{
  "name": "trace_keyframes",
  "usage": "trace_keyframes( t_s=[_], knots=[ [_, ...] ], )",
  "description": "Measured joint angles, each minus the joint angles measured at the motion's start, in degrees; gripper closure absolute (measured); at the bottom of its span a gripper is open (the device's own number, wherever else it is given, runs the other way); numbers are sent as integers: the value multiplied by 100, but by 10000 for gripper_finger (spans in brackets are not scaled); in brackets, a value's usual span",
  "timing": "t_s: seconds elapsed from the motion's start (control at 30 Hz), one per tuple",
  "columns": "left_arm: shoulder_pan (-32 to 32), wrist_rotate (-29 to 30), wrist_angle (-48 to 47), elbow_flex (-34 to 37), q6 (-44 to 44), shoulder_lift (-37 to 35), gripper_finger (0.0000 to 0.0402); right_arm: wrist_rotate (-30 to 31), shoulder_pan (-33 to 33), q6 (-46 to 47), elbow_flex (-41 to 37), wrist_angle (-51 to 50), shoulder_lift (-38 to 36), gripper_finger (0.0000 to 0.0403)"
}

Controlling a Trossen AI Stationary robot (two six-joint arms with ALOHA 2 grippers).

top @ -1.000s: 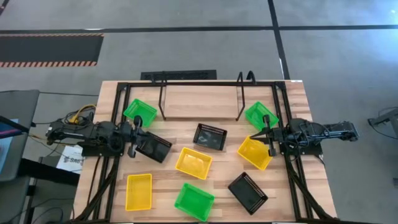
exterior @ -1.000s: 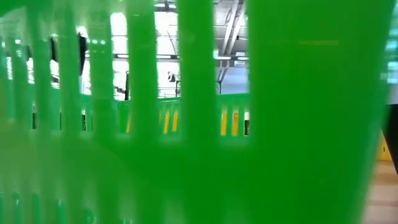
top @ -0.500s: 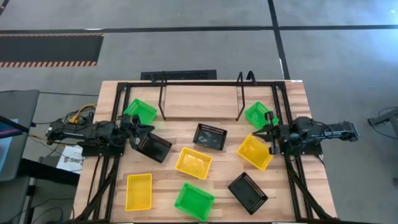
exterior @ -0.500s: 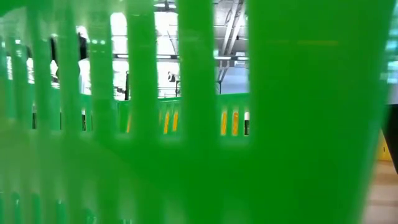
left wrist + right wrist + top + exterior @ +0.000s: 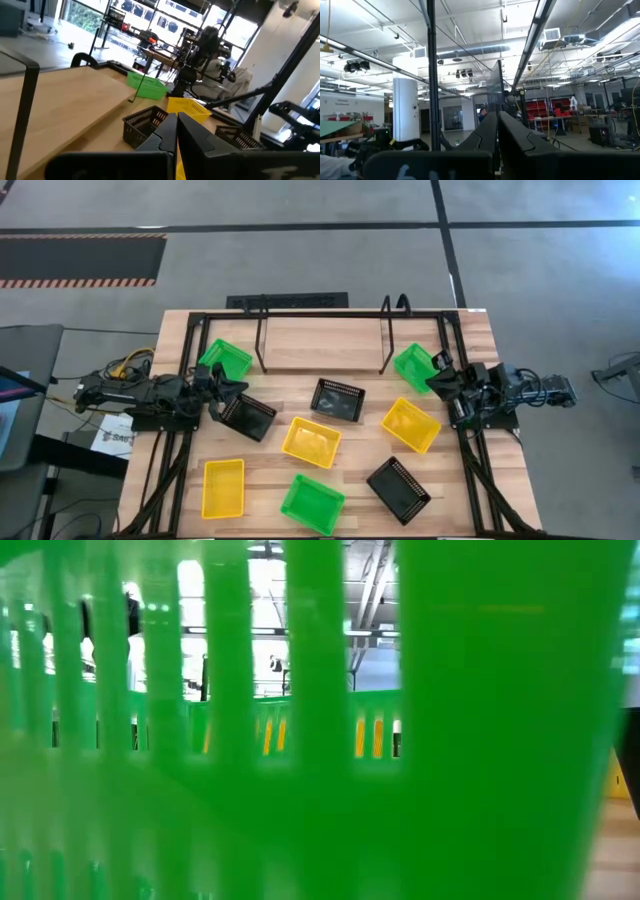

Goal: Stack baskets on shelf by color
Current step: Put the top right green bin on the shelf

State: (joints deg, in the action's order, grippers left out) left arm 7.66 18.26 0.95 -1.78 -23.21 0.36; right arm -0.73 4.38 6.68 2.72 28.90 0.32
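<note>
we see our right gripper [image 5: 437, 377] slightly open by the green basket [image 5: 414, 365]; our left gripper [image 5: 226, 388], pinched together, by the black basket [image 5: 246, 416].

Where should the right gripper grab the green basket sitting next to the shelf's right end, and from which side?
Probably the green basket's thin rim wall nearest the right gripper, approached from above: it sits upright and open-topped, so one finger can drop inside, one outside. The shelf frame crowds its far side.
</note>
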Motion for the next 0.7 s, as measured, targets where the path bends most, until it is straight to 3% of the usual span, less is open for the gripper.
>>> trace_keyframes(
  t_s=[0.47, 0.7],
  knots=[
    [-2, 136, 0, -2, 216, 0, 401, 96, -4, 549, 0, 158, 0, 362],
    [-4, 1557, 9, -9, -107, 1, 401, 433, -4, 697, 31, 824, -1, 362]
  ],
)
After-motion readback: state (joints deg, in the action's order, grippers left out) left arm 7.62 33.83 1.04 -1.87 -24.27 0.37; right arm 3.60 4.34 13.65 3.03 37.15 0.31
